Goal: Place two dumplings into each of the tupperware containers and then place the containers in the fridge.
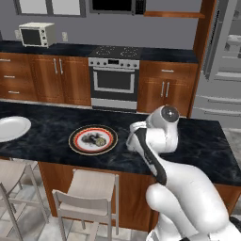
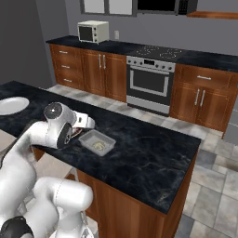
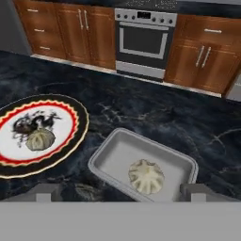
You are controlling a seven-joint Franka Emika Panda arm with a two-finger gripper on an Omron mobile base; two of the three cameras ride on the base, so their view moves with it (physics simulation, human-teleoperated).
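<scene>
Hovering over the tupperware container [image 3: 142, 164] with your gripper [image 3: 120, 190] spread wide and empty; one dumpling [image 3: 146, 176] lies inside it, so filling is underway. Next you probably fetch the dumpling on the red-rimmed plate [image 3: 40, 139], just left of the tray. Mind the plate's rim and the island counter's [image 2: 153, 153] near edge; open counter lies beyond.

dumpling [image 2: 99, 146] in tupperware container [image 2: 107, 140], dark counter [image 2: 153, 162]
</scene>
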